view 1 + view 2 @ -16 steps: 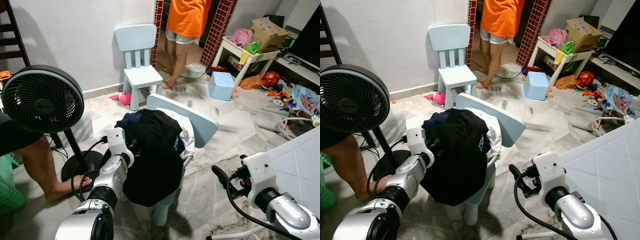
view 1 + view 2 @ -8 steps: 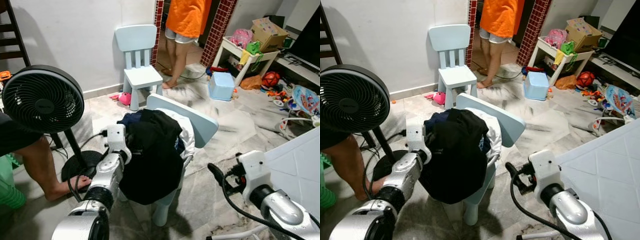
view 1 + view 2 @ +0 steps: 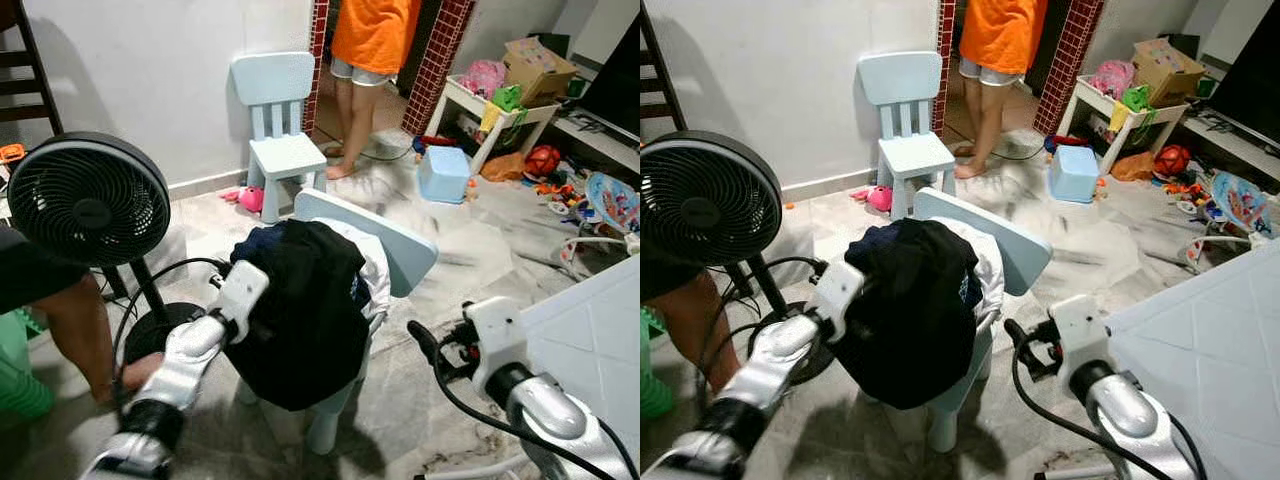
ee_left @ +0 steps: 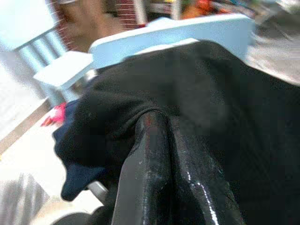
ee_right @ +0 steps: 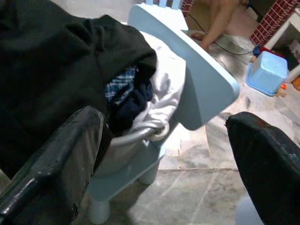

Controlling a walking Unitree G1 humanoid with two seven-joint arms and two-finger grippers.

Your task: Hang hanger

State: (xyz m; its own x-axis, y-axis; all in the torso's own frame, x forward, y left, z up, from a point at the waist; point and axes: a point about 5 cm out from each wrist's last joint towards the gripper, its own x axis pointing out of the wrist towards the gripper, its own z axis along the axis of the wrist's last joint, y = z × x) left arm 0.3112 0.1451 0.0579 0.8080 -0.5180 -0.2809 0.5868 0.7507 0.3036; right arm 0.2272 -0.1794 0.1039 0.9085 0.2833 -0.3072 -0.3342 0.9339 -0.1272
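A heap of clothes lies on a small pale blue chair (image 3: 400, 245) in the middle of the floor. A black garment (image 3: 305, 320) drapes over the top, with white cloth (image 3: 375, 270) and navy cloth under it. My left gripper (image 4: 157, 122) is pushed into the black garment's left edge, fingers pressed together with the fabric bunched at their tips. In the head views the garment hides those fingertips. My right gripper (image 3: 420, 345) hovers to the right of the chair seat, open with nothing between its fingers (image 5: 51, 164).
A black floor fan (image 3: 90, 200) stands at my left, with a person's leg (image 3: 75, 320) beside it. A second blue chair (image 3: 280, 110) is by the wall, near a person in orange (image 3: 375, 40). A blue box (image 3: 442, 172) and toys lie far right; a white panel (image 3: 590, 320) is near right.
My left arm has risen and stretched forward, driving its gripper deeper into the black garment. The right gripper has shifted a little left toward the chair. The person's foot drew back.
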